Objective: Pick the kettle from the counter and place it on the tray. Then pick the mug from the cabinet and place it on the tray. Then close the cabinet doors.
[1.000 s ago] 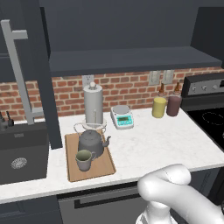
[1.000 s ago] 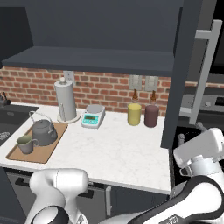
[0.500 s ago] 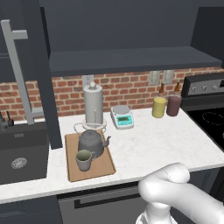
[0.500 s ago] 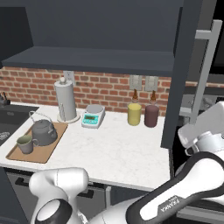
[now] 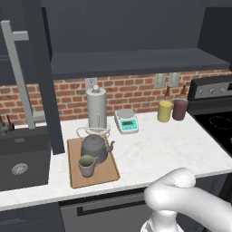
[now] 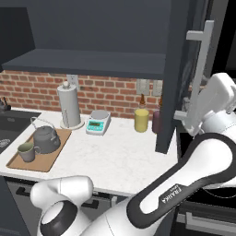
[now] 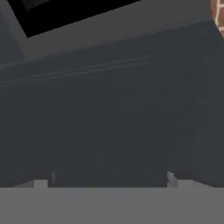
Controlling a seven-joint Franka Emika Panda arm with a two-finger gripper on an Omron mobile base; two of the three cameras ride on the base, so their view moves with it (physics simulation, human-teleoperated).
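Note:
The dark grey kettle [image 5: 95, 146] [image 6: 46, 138] and the greyish-beige mug [image 5: 87, 165] [image 6: 26, 151] both stand on the wooden tray [image 5: 110, 171] [image 6: 46, 162] on the white counter [image 5: 167, 145] [image 6: 120, 156]. Both cabinet doors stand open: the left one [image 5: 45, 77] with its bar handle [image 5: 20, 72], and the right one [image 6: 177, 73] with its handle [image 6: 197, 69]. The cabinet shelf [image 5: 136, 61] is bare. In the right base view my white hand is raised beside the right door's handle, on its outer side. My gripper [image 7: 107, 180] is open, fingertips wide apart, facing a dark panel close up.
A tall silver cylinder [image 5: 96, 108] stands behind the tray, and a small scale [image 5: 126, 121] beside it. Yellow [image 5: 165, 111] and maroon [image 5: 180, 109] canisters stand by the brick wall. The sink [image 5: 20, 156] lies left and the stove [image 5: 217, 113] right.
My hand has risen along the outer side of the right cabinet door towards its handle. The kettle, mug and tray have not moved.

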